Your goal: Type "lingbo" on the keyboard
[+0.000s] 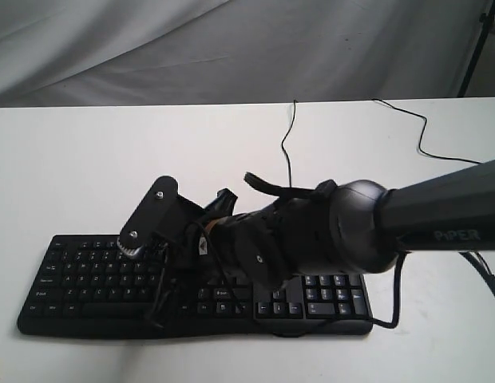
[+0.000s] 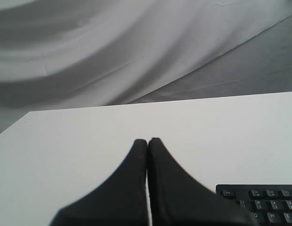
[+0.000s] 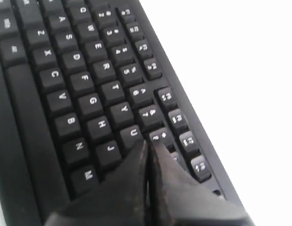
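The black keyboard [image 1: 88,275] lies along the front of the white table [image 1: 88,159], number pad on the right. My right arm [image 1: 375,223] reaches across its middle and hides my fingertips in the exterior view. In the right wrist view my right gripper [image 3: 150,143] is shut and empty. Its tips sit over the key beside U [image 3: 133,133], just under the 8 key; I cannot tell if they touch it. My left gripper [image 2: 147,140] is shut and empty above bare table. The keyboard's Esc corner [image 2: 259,202] lies beside it.
The keyboard's thin black cable [image 1: 287,144] runs back across the table. A second dark cable [image 1: 423,136] loops at the back right. A grey cloth backdrop [image 1: 231,48] hangs behind the table. The left arm is outside the exterior view.
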Controlling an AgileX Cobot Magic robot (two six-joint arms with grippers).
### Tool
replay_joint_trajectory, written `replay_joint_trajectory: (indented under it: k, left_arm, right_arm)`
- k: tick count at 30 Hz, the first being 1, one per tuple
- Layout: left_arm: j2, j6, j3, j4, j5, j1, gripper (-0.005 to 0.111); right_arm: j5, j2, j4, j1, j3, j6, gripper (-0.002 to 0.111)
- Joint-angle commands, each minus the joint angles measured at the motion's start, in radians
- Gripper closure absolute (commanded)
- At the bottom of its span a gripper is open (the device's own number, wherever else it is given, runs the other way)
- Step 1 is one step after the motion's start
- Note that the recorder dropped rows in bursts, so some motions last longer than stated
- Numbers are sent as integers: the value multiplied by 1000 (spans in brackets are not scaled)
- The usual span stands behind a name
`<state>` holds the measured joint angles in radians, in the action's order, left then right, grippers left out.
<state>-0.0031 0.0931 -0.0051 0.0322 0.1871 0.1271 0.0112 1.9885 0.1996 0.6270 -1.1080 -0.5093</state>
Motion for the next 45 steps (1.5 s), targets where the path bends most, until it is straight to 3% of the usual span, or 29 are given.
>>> replay_joint_trajectory:
  k: [1,45]
  left_arm:
    - [3,-3,5,-1,-4,-4,106]
    - [3,-3,5,-1,-4,-4,106]
  right_arm:
    - [-21,18,-23,-2,-68,-6,108]
    - [-29,78,-52,-21,-93,-6,108]
